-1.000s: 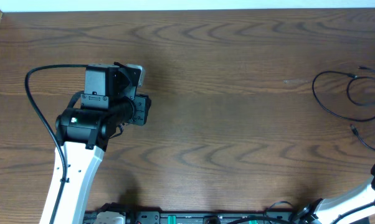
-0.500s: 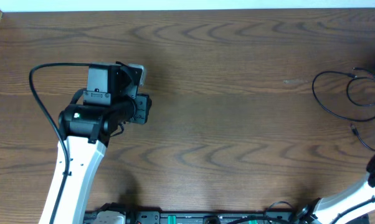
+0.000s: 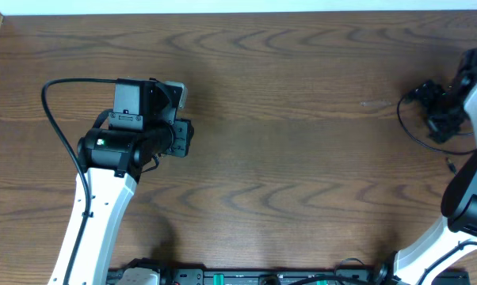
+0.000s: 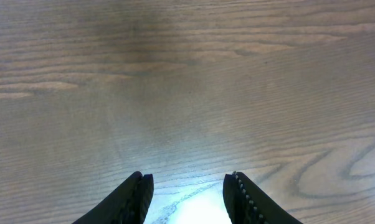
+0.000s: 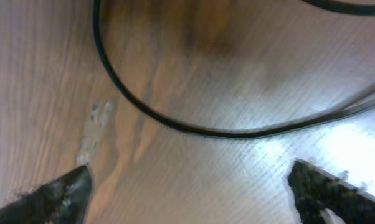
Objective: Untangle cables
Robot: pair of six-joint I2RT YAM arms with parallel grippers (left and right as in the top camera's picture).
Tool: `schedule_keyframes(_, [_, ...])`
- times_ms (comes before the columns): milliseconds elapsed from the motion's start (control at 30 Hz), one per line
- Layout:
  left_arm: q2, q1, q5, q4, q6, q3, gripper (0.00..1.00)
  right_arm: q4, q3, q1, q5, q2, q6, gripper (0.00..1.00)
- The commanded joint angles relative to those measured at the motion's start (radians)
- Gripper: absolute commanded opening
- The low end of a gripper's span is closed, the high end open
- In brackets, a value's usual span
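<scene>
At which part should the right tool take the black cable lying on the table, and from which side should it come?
Probably the low bend of the black cable, which lies flat on the table between the open fingers of the right tool. Come straight down from above, with the fingers set across it: it is thin, and nothing covers it there.
</scene>
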Motion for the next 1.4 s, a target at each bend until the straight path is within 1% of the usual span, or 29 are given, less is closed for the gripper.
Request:
schedule_keyframes(0, [0.003,0.003,0.012,0.000,-0.005,0.010,0.43,0.055,-0.075,0.045,0.079,0.011,0.120,0.77])
schedule_keyframes(33, [0.003,0.003,0.012,0.000,-0.005,0.010,0.43,0.059,-0.090,0.052,0.094,0.011,0.134,0.72])
schedule_keyframes(100, [0.003,0.003,0.012,0.000,-0.005,0.010,0.43,0.072,-0.134,0.068,0.117,0.011,0.200,0.66])
schedule_keyframes(200, [0.003,0.003,0.012,0.000,-0.005,0.010,0.43,0.097,-0.176,0.073,0.127,0.011,0.286,0.50])
schedule_keyframes(300, [0.003,0.003,0.012,0.000,-0.005,0.010,0.43,0.125,-0.227,0.073,0.127,0.011,0.395,0.50])
schedule_keyframes(400, [0.003,0.003,0.012,0.000,-0.005,0.010,0.43,0.187,-0.273,0.074,0.132,0.011,0.391,0.51])
schedule_keyframes(500, [0.003,0.003,0.012,-0.001,-0.005,0.010,0.43,0.246,-0.303,0.073,0.193,0.011,0.336,0.45])
schedule_keyframes(567, [0.003,0.003,0.012,-0.001,-0.005,0.010,0.43,0.283,-0.308,0.072,0.272,0.011,0.291,0.45])
schedule_keyframes(667, [0.003,0.003,0.012,-0.004,-0.005,0.010,0.42,0.356,-0.308,0.068,0.359,0.011,0.179,0.45])
schedule_keyframes(800, [0.003,0.003,0.012,-0.004,-0.005,0.010,0.42,0.460,-0.308,0.051,0.425,0.011,0.045,0.47])
schedule_keyframes(967, [0.003,0.003,0.012,-0.010,-0.005,0.010,0.42,0.555,-0.308,0.015,0.516,0.011,-0.053,0.48])
schedule_keyframes(1100, [0.003,0.003,0.012,-0.023,-0.005,0.010,0.42,0.635,-0.308,-0.050,0.531,0.011,-0.169,0.48])
schedule_keyframes(1233, [0.003,0.003,0.012,-0.023,-0.005,0.010,0.42,0.659,-0.308,-0.120,0.529,0.011,-0.218,0.46])
schedule_keyframes(1300, [0.003,0.003,0.012,-0.022,-0.005,0.010,0.42,0.658,-0.308,-0.156,0.527,0.011,-0.219,0.40])
schedule_keyframes(1367, [0.003,0.003,0.012,-0.021,-0.005,0.010,0.43,0.658,-0.308,-0.190,0.523,0.011,-0.244,0.37])
